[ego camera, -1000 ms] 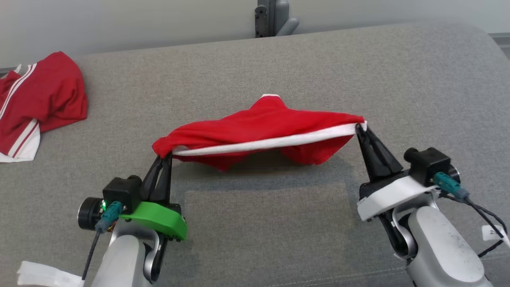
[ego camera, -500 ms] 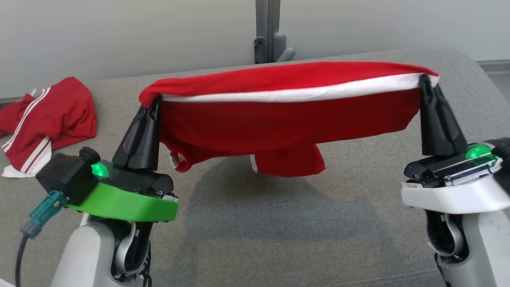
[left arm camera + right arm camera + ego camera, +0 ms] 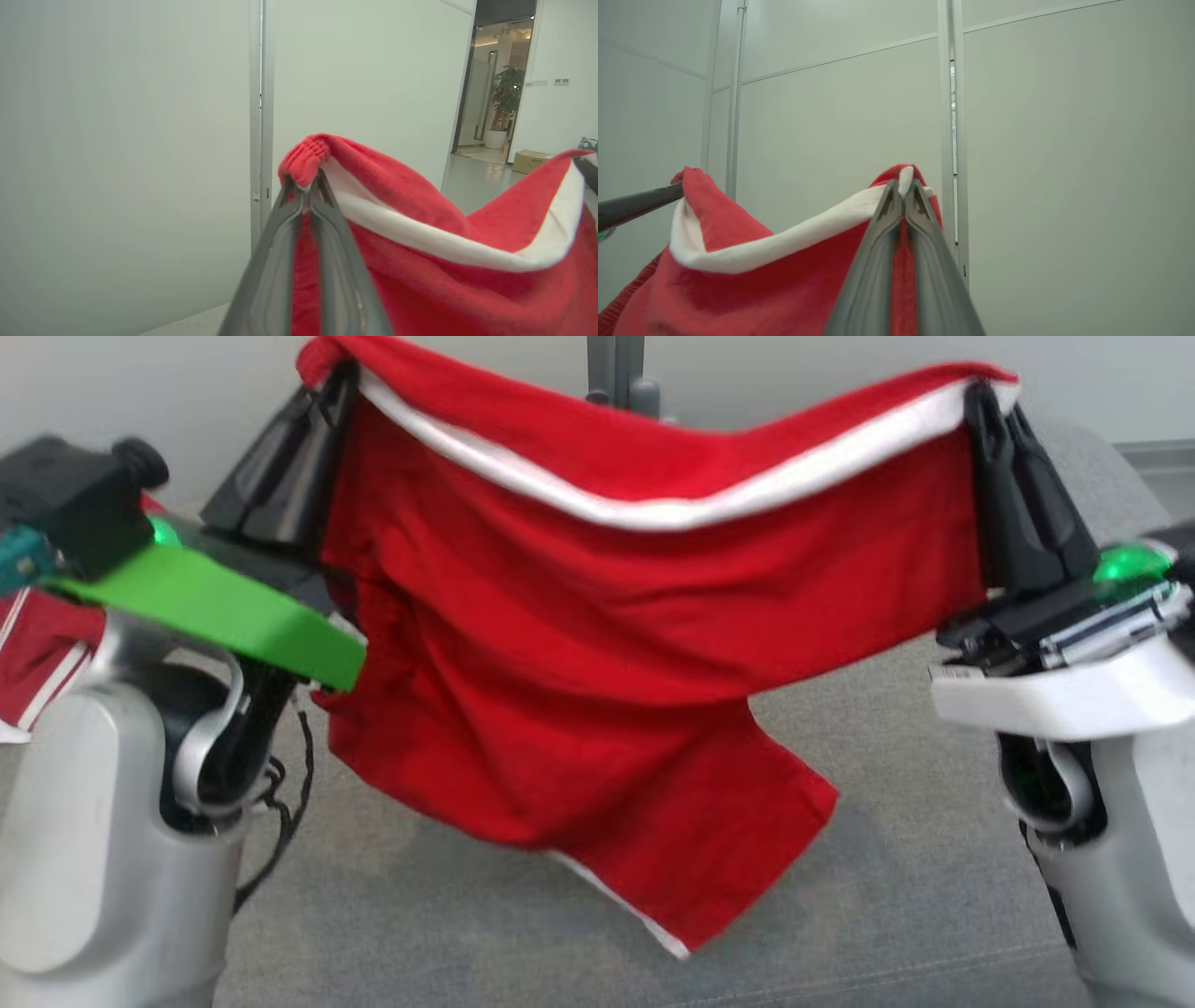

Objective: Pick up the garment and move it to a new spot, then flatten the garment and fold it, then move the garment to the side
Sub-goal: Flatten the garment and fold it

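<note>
My left gripper (image 3: 338, 378), pressed together, pinches white-banded hem (image 3: 653, 513) of red knit garment (image 3: 597, 644) at 11 o'clock. My right gripper (image 3: 982, 394) pinches same hem at 1 o'clock. Garment hangs above grey fabric surface (image 3: 896, 859). Risks:
- shallow pinch slips, corner drops
- slack hem sags, cloth lands bunched
- loose flap at 6 o'clock folds under

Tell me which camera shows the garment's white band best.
The head view: the white band runs whole, sagging, from the left gripper to the right gripper, both shut on the garment. Each wrist view sees it foreshortened, from its own pinch.
</note>
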Controlling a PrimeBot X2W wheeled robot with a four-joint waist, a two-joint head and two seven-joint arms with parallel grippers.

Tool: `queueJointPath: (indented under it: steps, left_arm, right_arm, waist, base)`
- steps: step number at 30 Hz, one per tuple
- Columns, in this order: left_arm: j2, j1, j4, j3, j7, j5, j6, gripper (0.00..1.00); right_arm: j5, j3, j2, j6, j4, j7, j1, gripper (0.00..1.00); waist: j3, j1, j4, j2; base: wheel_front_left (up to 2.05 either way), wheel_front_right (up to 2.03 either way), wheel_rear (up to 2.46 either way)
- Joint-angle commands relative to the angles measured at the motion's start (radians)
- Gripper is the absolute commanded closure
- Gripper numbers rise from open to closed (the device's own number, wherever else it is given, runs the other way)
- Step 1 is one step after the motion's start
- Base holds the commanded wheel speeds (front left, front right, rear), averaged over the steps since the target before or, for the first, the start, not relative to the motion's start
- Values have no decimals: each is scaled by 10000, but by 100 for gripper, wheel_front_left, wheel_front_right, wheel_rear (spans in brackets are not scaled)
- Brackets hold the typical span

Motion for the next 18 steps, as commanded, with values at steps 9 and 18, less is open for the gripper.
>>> queueJointPath:
  steps: [9,18]
  left_arm:
    - [727,-4624,3268,-156,-19,812,-30,100]
    - [1392,-7758,6261,-884,-1434,1772,-39,100]
  right_arm:
    - [-165,628,55,-12,3357,-332,-5417,100]
    - [-575,772,1318,-12,4847,-562,-7731,100]
  waist:
    - [2603,0,-893,98]
    - [4646,0,-1667,98]
  base:
    - [0,0,0]
    - [0,0,0]
